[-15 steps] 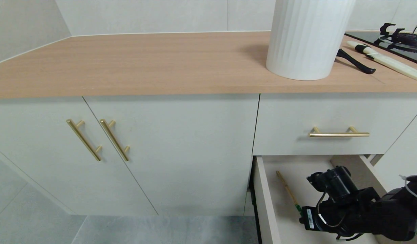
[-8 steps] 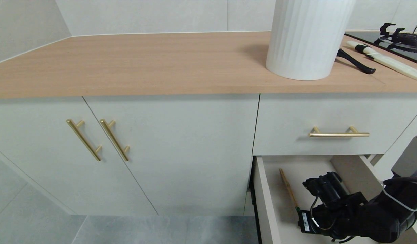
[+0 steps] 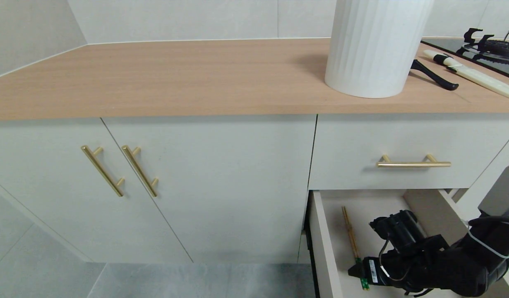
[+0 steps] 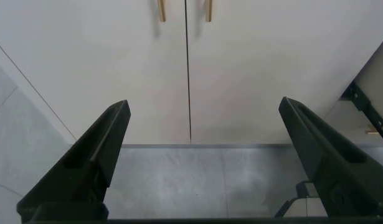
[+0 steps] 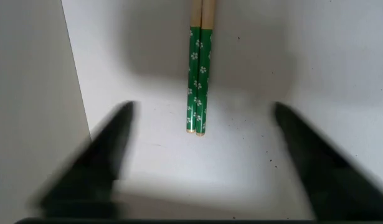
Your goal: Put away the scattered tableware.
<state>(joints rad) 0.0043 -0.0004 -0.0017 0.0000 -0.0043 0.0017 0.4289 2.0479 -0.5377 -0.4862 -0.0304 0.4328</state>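
Right wrist view: chopsticks (image 5: 199, 74) lie near drawer wall (image 5: 29, 93), right gripper (image 5: 202, 115) spread above

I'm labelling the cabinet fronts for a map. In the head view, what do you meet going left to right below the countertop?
left door handle → right door handle → chopsticks in the open drawer → drawer handle. The right arm is left out, since it overlaps the last two.
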